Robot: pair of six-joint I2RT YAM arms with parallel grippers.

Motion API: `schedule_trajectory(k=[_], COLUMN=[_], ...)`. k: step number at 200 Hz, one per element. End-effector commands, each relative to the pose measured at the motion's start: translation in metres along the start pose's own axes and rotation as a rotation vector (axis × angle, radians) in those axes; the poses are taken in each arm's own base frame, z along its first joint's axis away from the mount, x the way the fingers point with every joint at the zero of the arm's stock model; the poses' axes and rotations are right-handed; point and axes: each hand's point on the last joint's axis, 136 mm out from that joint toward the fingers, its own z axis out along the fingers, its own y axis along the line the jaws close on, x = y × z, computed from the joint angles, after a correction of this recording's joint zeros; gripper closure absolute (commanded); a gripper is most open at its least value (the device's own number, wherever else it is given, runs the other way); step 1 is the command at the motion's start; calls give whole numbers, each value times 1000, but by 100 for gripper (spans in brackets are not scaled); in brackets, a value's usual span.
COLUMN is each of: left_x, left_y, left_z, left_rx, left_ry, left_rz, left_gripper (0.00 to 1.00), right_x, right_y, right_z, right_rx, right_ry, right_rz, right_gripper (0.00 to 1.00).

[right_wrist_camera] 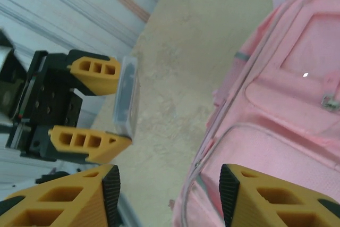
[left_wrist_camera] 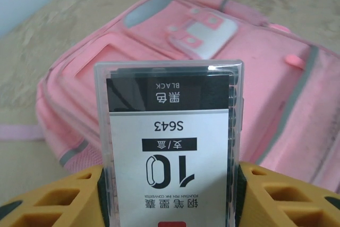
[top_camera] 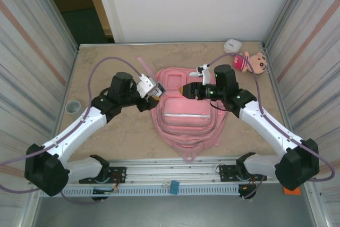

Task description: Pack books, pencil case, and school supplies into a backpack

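Left claw (left_wrist_camera: pixel 171 169): clenched on a clear plastic box (left_wrist_camera: pixel 170 110), one yellow finger on each side of it.
Box: flat and see-through, with a black-and-white label that reads upside down from the left wrist, a big "10", "S643" and "BLACK". It's up off the counter (top_camera: pixel 122 136), held out just over the left shoulder of the backpack (top_camera: pixel 186 126).
Right claw (right_wrist_camera: pixel 169 184): released, fingers about half open with nothing between them, and only pink fabric and counter showing in the gap.
Face-off: from above, the two claws point at each other across the far half of the pack, left one at its left edge, right one over the middle. They're close but apart. The right wrist looks straight at the left claw and sees the box edge-on between its fingers.
Backpack: pink, lying flat on the counter between the arms, front pockets up, pale trim stripes showing. One pink strap trails off toward the far left, another pokes out at the near edge.
Opening: can't tell from these views whether any zip is undone.
Far right corner: a small plush doll (top_camera: pixel 254 62) in pink clothes lies well clear of the pack, with a white rounded object (top_camera: pixel 232 45) just beside it.
Left edge: a small grey cup (top_camera: pixel 73 107) sits on the counter, well apart from everything.
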Motion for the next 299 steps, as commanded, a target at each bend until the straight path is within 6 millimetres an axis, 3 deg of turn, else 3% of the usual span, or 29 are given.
schedule_trajectory(k=[1,46,110,146,175,197,215,253,299], left_x=[-6,-9,-15,-17,-18,-15,-14,-13,14], left_y=[-17,-26,-35,-41,-39,-34,-31,-30,-64], left_z=[-1,7,9,8,8,11,13,15,34], left_rx=[78,118,153,174,161,132,113,93,205], left_ry=[-54,-54,-79,-92,-91,-70,-60,-45,48], left_rz=[214,276,293,305,305,302,299,309,446], left_gripper=[60,60,60,60,60,55,45,25,23], right_x=[14,22,28,28,29,28,23,9,-9], right_y=[10,30,37,33,31,33,32,8,-39], right_z=[5,20,44,51,51,45,38,11,-45], right_rx=[-38,-111,-133,-120,-116,-122,-118,-80,12], right_ry=[108,170,232,241,245,233,202,90,-107], right_rz=[167,183,179,184,184,177,172,221,320], right_gripper=[45,43,46,58,78,91,99,99,99])
